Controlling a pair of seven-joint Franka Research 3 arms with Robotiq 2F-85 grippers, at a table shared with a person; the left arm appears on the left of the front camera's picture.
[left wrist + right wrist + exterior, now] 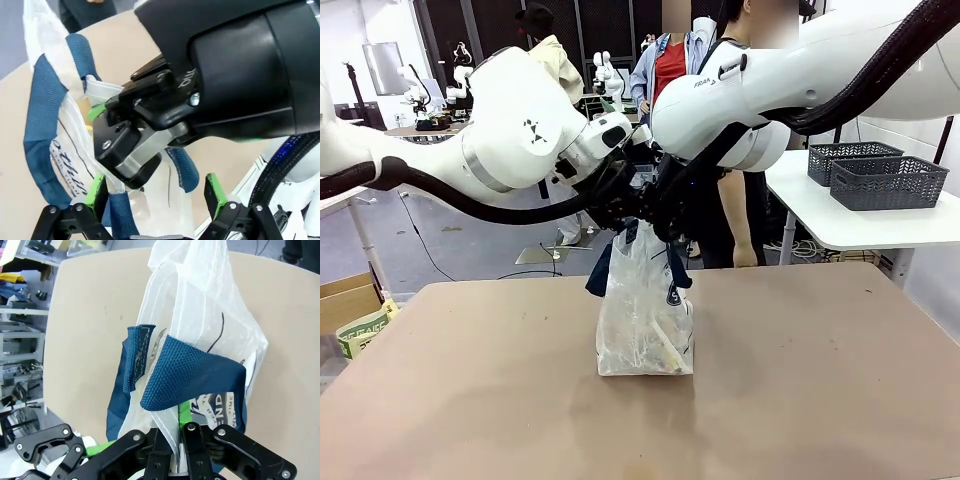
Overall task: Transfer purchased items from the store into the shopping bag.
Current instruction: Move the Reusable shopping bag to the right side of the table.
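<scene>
The shopping bag (645,320), clear plastic with navy handles, stands upright mid-table. Purchased items (663,352) show dimly through its lower part, a tan flat pack among them. My right gripper (176,432) is shut on the bag's top edge beside a navy handle (187,372), holding it up. It sits just above the bag's mouth (665,225). My left gripper (155,194) is open, its green pads (95,190) on either side of a hanging handle strap (122,215) and right beside the right gripper's black fingers (132,150). In the front view the left gripper (620,208) hovers at the bag's top. The store is out of view.
A person (740,215) stands at the far edge behind the arms. Two dark grey lattice baskets (885,182) rest on a white side table (840,230) at back right. A cardboard box (345,300) and a printed pack (362,332) sit off the table's left edge.
</scene>
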